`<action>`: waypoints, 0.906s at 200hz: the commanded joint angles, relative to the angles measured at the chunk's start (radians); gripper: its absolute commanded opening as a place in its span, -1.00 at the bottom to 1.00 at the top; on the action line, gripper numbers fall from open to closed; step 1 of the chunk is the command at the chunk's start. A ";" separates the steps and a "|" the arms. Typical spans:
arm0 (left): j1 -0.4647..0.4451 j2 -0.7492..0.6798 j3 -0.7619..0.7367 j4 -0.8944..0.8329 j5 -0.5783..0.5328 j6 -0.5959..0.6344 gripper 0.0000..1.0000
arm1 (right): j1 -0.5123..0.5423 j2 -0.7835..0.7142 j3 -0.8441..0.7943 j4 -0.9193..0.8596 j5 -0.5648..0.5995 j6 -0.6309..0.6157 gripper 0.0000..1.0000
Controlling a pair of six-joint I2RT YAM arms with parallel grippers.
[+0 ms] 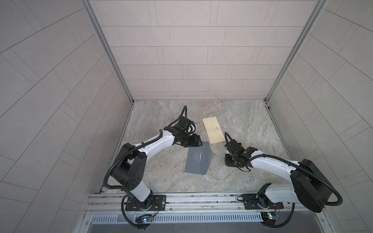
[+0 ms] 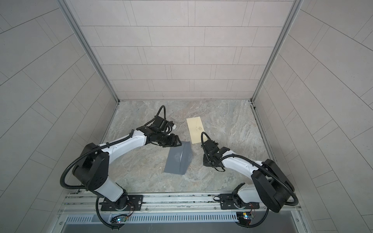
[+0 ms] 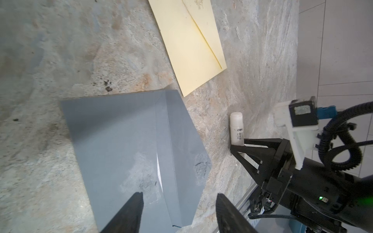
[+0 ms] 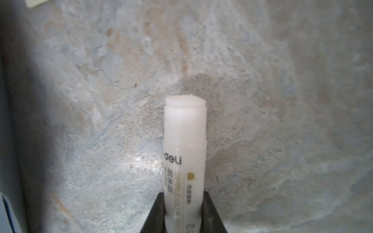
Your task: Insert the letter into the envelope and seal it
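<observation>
A grey envelope [image 1: 196, 159] [image 2: 176, 160] [image 3: 121, 141] lies mid-table with its flap [image 3: 181, 151] half raised. Dull worn patches mark both flap and body. A thin white sliver [image 3: 159, 171] shows in the slit under the flap; the letter is otherwise hidden. My left gripper [image 1: 198, 141] [image 2: 177, 142] [image 3: 179, 195] hovers open over the envelope's far corner, holding nothing. My right gripper [image 1: 229, 161] [image 2: 206, 161] [image 4: 184, 201] is to the right of the envelope. It is shut on a white capped glue stick [image 4: 184, 141] [image 3: 236, 129] that points to the back of the table.
A pale yellow paper rectangle [image 1: 213, 130] [image 2: 196, 130] [image 3: 191, 50] with a diagonal seam and a small print lies flat behind the envelope. The marbled table [image 1: 252, 121] is walled by tiled panels on three sides. An aluminium rail [image 1: 201, 198] runs along the front.
</observation>
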 commanded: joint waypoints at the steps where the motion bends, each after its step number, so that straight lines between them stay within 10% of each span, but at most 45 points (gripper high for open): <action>1: -0.005 0.009 0.019 0.049 0.106 -0.022 0.40 | 0.015 -0.038 0.053 0.047 -0.059 -0.053 -0.77; 98: -0.005 -0.047 -0.021 0.203 0.288 -0.129 0.69 | 0.087 0.009 0.216 0.352 -0.397 -0.065 -0.80; 181: 0.000 -0.050 -0.019 0.173 0.249 -0.141 -0.63 | 0.095 0.052 0.293 0.332 -0.378 -0.088 -0.76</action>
